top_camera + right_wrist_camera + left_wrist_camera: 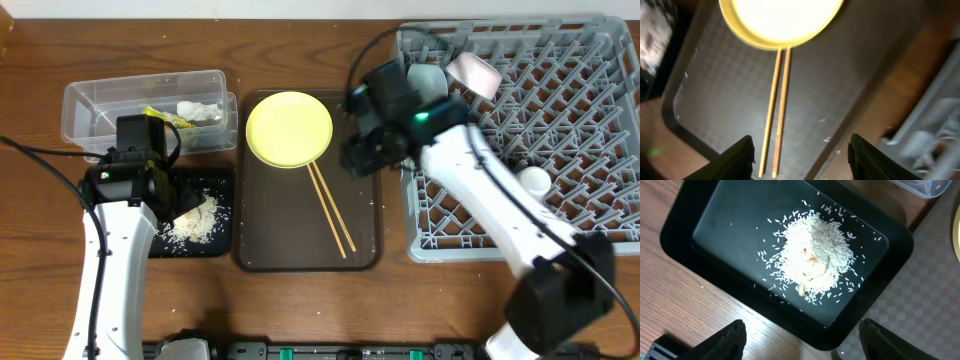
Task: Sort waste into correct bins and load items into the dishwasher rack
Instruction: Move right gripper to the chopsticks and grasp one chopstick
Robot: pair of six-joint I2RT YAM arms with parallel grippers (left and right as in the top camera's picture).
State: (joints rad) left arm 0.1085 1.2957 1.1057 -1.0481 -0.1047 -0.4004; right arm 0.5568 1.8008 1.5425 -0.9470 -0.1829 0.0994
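Two chopsticks (pixel 781 110) lie on the brown tray (pixel 275 225), seemingly touching the plate (pixel 289 128) (view blurred); right gripper (pixel 800 155) gapes empty above them, left gripper (pixel 802 337) likewise over rice (pixel 815 255).

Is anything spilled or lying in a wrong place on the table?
A few white grains are spilled on the table. The rice is a loose heap with stray grains around it, but most lie inside the black tray.
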